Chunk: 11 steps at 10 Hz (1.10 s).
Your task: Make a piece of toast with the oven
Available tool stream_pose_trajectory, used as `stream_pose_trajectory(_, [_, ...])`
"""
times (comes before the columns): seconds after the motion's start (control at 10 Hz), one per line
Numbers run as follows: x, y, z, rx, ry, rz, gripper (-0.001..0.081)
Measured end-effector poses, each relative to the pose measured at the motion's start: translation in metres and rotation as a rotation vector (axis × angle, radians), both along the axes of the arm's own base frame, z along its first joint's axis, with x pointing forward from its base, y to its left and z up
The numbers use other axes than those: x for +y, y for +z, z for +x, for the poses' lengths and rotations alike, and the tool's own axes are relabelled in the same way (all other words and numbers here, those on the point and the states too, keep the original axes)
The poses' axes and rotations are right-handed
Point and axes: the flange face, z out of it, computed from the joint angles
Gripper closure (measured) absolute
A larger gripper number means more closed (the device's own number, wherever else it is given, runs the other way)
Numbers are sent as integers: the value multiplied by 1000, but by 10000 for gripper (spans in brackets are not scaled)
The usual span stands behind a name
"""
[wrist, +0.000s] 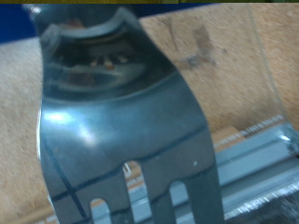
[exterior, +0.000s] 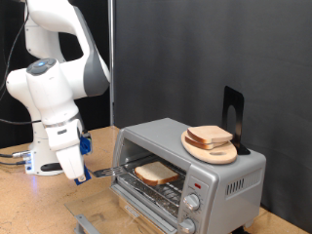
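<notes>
My gripper [exterior: 78, 172] pinches a metal spatula [wrist: 126, 140] whose blade is at the toaster oven's open mouth, short of the slice of toast [exterior: 156, 174] on the rack.

Oven [exterior: 190, 166] mouth open; toast [exterior: 156, 174] on rack; spatula [exterior: 109, 173] at entrance.
</notes>
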Motion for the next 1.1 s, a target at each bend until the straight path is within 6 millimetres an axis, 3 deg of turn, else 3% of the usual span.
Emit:
stream_pose_trajectory(0.6, [-29,76,11,-37,-69,170,438])
stream_pose_trajectory(0.9, [-25,74,9,-23,-78,186,438])
stream_pose_trajectory(1.1, [-9,83,8,0,-67,279,438])
